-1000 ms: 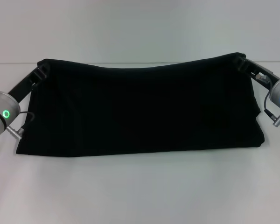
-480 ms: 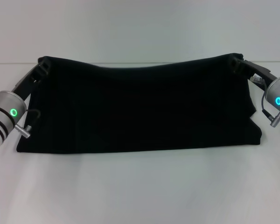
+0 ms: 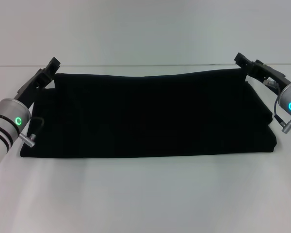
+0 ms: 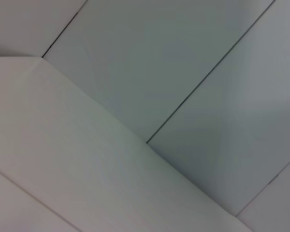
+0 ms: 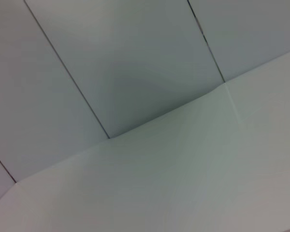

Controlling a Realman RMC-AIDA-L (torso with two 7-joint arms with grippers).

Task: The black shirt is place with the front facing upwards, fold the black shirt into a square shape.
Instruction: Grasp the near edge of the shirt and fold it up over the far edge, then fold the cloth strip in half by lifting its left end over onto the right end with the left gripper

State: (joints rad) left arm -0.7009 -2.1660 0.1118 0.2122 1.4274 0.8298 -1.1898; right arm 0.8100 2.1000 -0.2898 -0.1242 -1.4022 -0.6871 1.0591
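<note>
The black shirt (image 3: 145, 114) lies folded in a wide band across the white counter (image 3: 145, 194). The left gripper (image 3: 52, 65) sits just off its far left corner, the right gripper (image 3: 240, 59) off the far right; both fingers seem spread and empty, though the view is poor.

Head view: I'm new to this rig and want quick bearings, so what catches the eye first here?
The black shirt, folded into a wide dark band, lies across the middle of the white table. The left gripper sits at its far left corner and the right gripper at its far right corner, the left arm showing a green ring light, the right a blue one.
</note>
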